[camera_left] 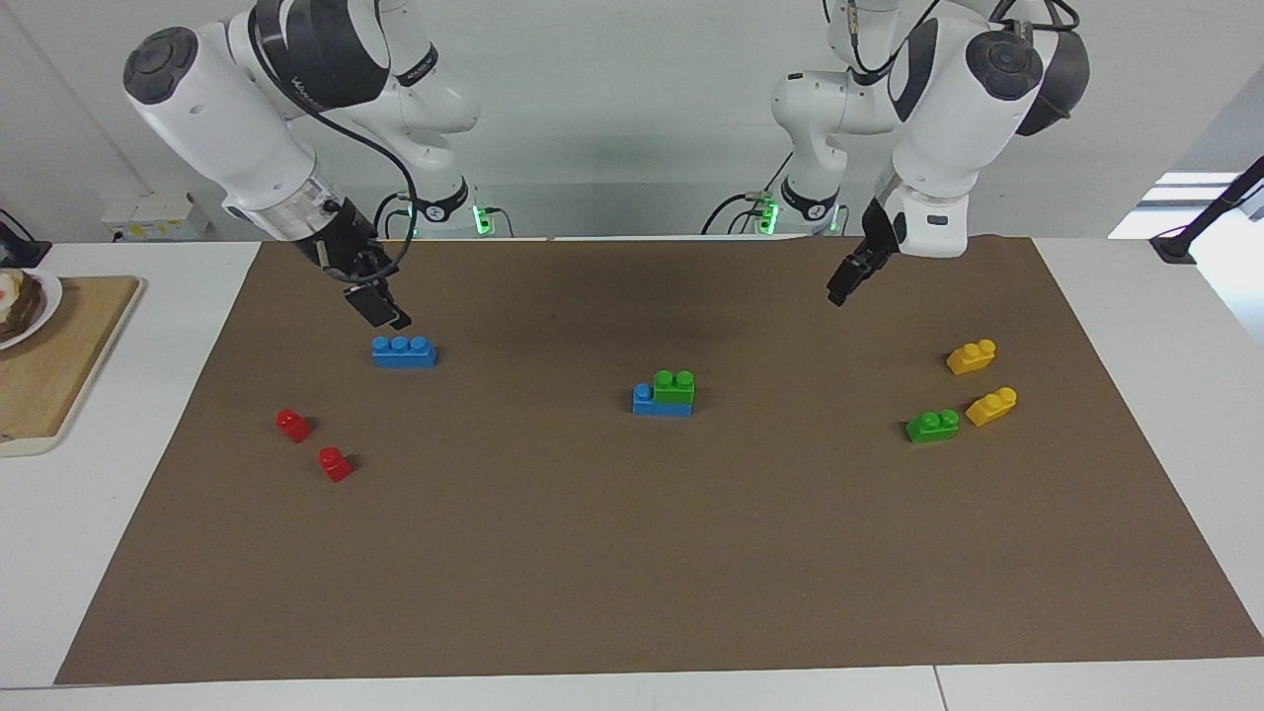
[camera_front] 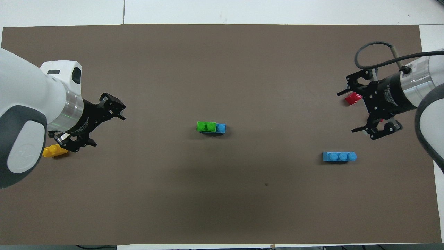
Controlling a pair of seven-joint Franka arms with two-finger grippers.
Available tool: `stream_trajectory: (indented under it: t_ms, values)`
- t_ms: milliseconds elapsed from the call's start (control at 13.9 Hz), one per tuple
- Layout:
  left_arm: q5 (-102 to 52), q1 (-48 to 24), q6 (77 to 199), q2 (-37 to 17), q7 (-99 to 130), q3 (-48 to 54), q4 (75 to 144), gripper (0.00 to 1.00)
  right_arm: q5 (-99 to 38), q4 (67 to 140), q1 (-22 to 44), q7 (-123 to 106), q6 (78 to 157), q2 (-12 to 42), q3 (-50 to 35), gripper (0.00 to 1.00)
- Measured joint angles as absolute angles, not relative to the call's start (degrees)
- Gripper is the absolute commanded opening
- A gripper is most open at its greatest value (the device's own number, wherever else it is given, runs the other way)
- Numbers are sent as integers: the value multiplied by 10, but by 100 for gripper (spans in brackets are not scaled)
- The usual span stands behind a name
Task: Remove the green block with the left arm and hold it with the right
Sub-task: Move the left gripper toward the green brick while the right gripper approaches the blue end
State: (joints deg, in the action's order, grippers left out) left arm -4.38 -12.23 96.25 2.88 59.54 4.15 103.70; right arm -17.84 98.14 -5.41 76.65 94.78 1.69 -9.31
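Observation:
The green block sits stacked on a blue brick in the middle of the brown mat, its two studs up. My left gripper hangs open and empty above the mat toward the left arm's end, well apart from the stack. My right gripper hangs open and empty high above the mat, off to the side of a loose blue three-stud brick toward the right arm's end.
A second green brick and two yellow bricks lie toward the left arm's end. Two red blocks lie toward the right arm's end. A wooden board with a plate stands off the mat there.

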Motion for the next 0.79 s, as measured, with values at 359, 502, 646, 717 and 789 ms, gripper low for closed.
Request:
stream_trajectory:
  t_ms: [359, 502, 646, 717, 789]
  values:
    - [-45, -177, 1080, 14, 899, 42, 1088, 100, -252, 1039, 11, 879, 1053, 41, -94, 99]
    - [-45, -200, 1110, -12, 979, 42, 1091, 100, -271, 1055, 38, 908, 1099, 55, -95, 99]
    - [-45, -227, 1135, -42, 1044, 42, 1085, 100, -282, 1072, 66, 938, 1151, 65, -95, 99]
    - [-44, -238, 1136, -60, 1066, 42, 1073, 100, -283, 1078, 79, 951, 1173, 70, -95, 99]
    - [-41, -250, 1135, -80, 1079, 42, 1056, 100, -283, 1082, 89, 958, 1189, 76, -95, 99]
